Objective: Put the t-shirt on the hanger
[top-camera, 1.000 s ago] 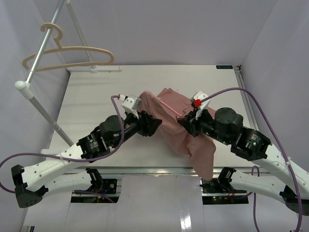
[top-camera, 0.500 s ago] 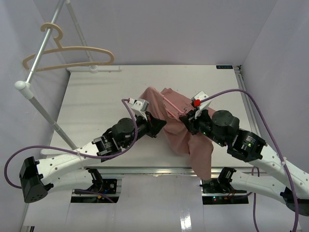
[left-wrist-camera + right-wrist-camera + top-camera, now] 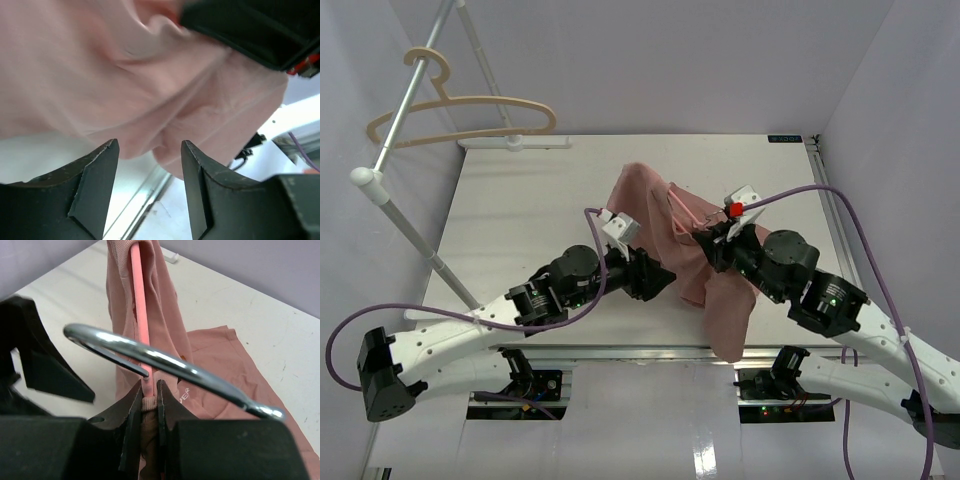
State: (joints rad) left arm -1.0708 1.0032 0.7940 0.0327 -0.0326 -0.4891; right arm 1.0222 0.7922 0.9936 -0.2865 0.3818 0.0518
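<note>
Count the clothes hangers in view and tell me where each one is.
2. A beige hanger hangs on the rack at the far left. A pink hanger sits inside the t-shirt, pinched by the right gripper; cloth hides most of it.

Your bench (image 3: 520, 210) is a plain white rectangle, and there's not much sitting straight on it. At the far left edge you've got the white rack foot (image 3: 515, 143), lying flat along the edge. Over by the far right corner there's a small dark label (image 3: 785, 138); you can't read it. The pink shirt (image 3: 655, 215) is only partly down. In the right wrist view a flap of it lies flat on the surface, while the rest is bunched up off it. From the top view, its lower end crosses the near edge. Up close, the surface shows a few faint specks.
</note>
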